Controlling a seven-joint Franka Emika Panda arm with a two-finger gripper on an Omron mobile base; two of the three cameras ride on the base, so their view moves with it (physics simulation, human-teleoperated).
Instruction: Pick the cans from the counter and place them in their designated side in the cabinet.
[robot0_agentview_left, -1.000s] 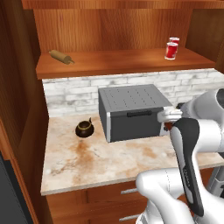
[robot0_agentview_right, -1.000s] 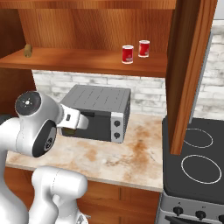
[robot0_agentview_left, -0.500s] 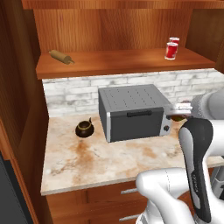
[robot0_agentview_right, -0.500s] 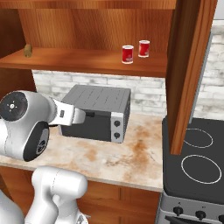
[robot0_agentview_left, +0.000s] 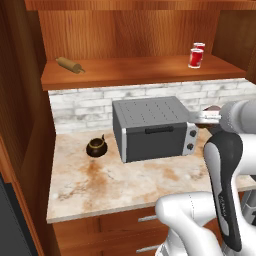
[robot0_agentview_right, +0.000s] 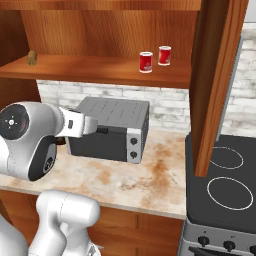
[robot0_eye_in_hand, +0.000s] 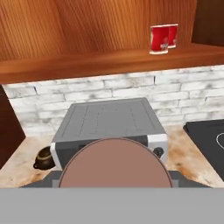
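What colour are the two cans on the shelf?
Both cans are red with a pale band; clearest in the right base view.

White brick backsplash (robot0_agentview_left: 90, 102) (grey-mortared), black stovetop (robot0_agentview_right: 220, 190) alongside.

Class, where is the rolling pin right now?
In the left base view the rolling pin lies on the cabinet shelf's left end, far from the two red cans at the right.
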